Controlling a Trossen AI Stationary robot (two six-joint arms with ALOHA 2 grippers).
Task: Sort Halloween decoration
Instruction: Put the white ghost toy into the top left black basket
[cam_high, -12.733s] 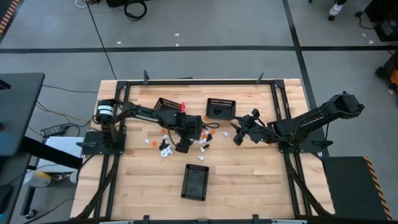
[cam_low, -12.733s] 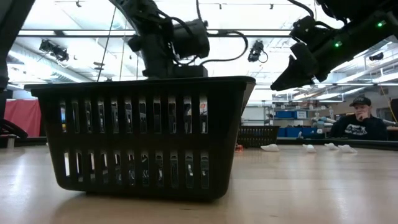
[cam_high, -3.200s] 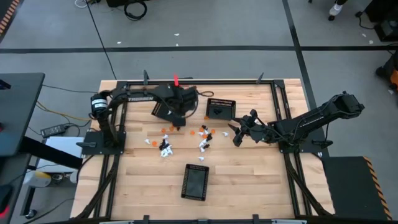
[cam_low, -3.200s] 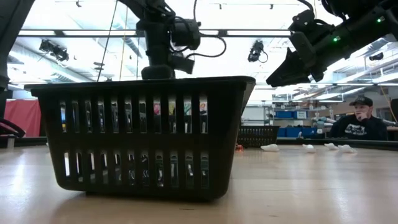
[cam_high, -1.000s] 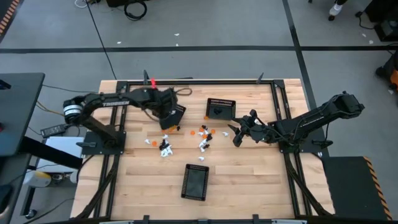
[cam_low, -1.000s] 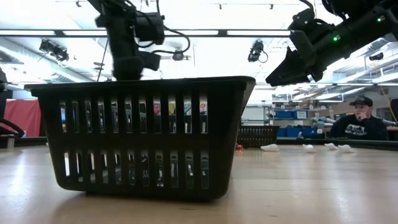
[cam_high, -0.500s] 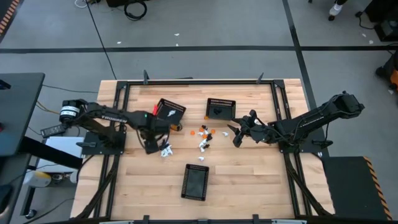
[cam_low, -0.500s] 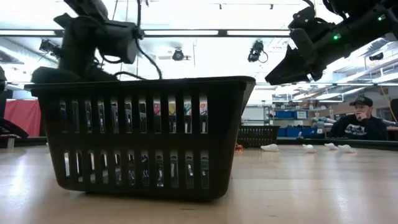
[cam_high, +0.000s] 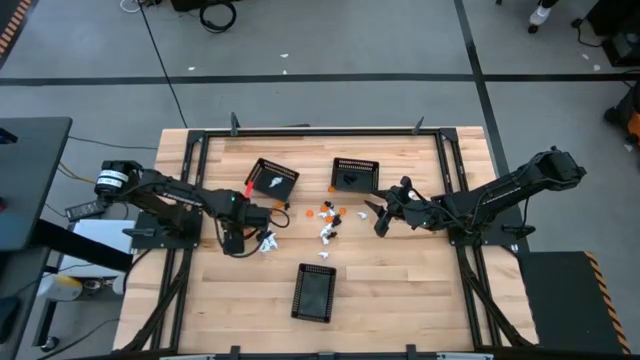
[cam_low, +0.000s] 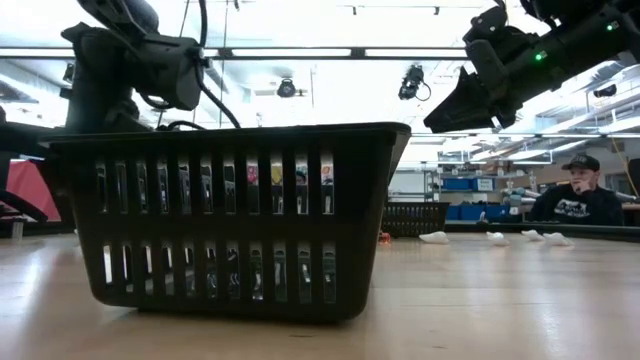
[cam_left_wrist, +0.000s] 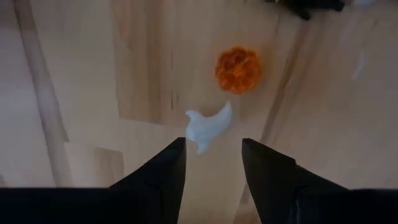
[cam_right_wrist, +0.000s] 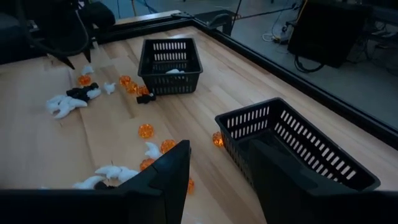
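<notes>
Halloween decoration (cam_high: 328, 222) bears no readable writing; left fingers (cam_left_wrist: 163, 177) spread.

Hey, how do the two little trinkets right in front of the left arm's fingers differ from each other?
The orange trinket is round and bumpy like a tiny pumpkin; the white trinket is smooth, elongated and curved. The white trinket lies close in front of the open left gripper, while the orange trinket sits just beyond it. Both lie loose on the wooden table, side by side and much the same size.

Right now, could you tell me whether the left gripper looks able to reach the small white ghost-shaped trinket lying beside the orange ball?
Probably yes: the left gripper is open just short of the white trinket, nothing between them.
</notes>
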